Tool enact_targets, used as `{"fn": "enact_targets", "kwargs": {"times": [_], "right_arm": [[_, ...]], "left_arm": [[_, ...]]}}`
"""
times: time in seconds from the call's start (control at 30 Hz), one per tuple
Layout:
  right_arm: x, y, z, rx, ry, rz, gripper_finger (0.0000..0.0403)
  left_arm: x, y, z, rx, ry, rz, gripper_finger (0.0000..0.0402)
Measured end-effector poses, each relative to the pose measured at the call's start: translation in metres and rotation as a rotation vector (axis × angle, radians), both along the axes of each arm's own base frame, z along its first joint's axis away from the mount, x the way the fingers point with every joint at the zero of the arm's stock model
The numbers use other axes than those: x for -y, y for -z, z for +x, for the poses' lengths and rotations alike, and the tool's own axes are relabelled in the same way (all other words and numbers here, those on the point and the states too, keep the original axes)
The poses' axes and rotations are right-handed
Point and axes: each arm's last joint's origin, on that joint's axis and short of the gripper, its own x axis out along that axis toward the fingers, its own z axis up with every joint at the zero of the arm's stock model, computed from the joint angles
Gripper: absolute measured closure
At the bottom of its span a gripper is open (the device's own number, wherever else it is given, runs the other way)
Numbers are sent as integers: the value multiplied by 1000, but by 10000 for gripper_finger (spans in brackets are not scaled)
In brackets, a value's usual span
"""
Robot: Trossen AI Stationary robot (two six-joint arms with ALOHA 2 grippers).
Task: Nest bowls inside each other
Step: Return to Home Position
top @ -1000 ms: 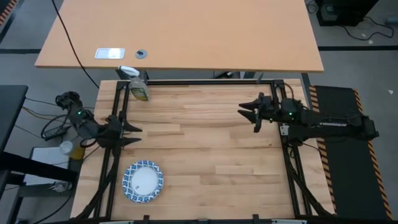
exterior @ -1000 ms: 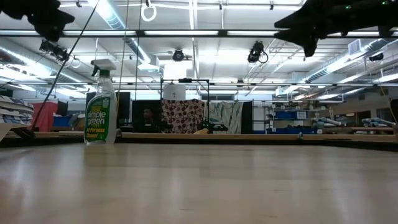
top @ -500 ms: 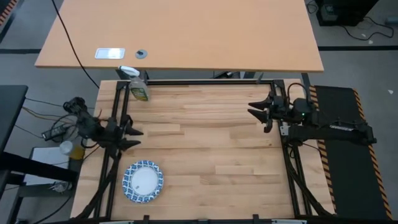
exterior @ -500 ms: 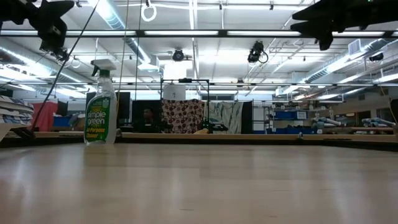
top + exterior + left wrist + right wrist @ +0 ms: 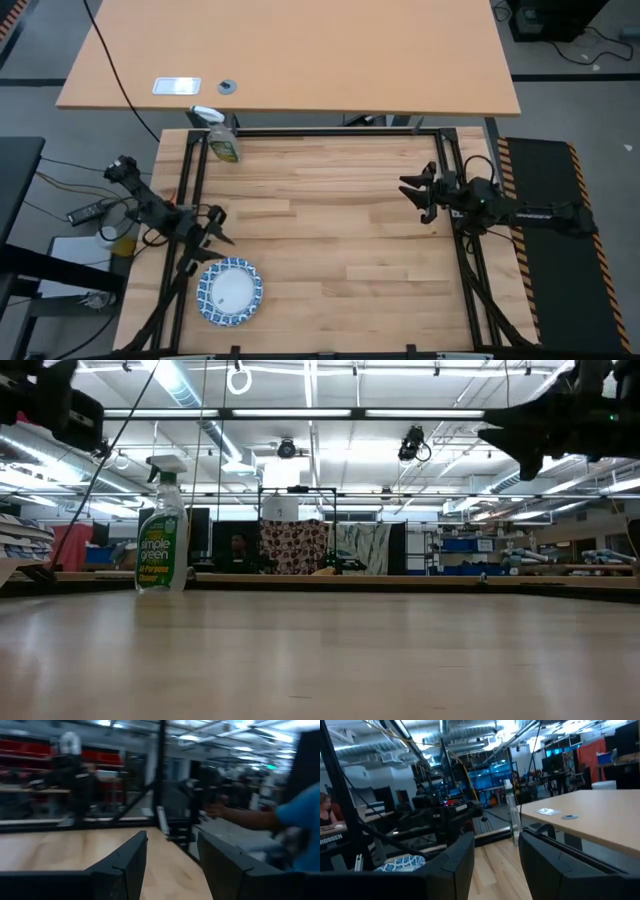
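Two dark arms hang at opposite edges of the wooden tabletop (image 5: 340,230), each claw partly open and holding nothing. The bowls (image 5: 230,292) sit nested as a single pile near the tabletop's left edge. They are white in the centre and blue-and-white patterned at the scalloped rim, and from straight above their number cannot be counted. The left claw (image 5: 220,227) hovers just beside the pile over that same edge, its two fingers parted and pointing toward the middle of the wood. The right claw (image 5: 412,197) hangs well apart from it, above the right edge, fingers likewise parted and facing inward. A spray bottle (image 5: 223,143) with a yellow-green label stands upright at the left side's other end, well apart from the bowls — seen level from the low camera against the lit room behind. Beyond the tabletop, the left wrist camera catches a person (image 5: 300,820) in a blue sleeve, one arm extended.
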Motion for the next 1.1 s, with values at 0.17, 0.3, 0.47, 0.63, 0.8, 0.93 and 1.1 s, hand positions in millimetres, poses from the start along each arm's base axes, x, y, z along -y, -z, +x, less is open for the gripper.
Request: {"fn": "enact_targets", "kwargs": {"times": [0.17,0.3,0.47,0.63,0.8,0.93,1.1], "right_arm": [[-1,7,-6,40,15,-6,241],[-2,2,-12,97,17,-17,241],[-2,0,-20,131,77,-56,241],[0,-2,-22,168,124,16,240],[-1,-2,-22,168,89,16,241],[-1,-2,-22,168,87,14,240],[-1,-1,-22,166,87,13,241]], "left_arm": [[4,0,-2,40,125,80,222],[6,1,-3,60,205,126,226],[7,1,-4,87,257,159,241],[6,-2,-3,117,210,171,246],[2,-4,-2,110,57,134,246],[0,-3,-1,87,2,124,247],[0,-4,-1,87,2,121,247]]}}
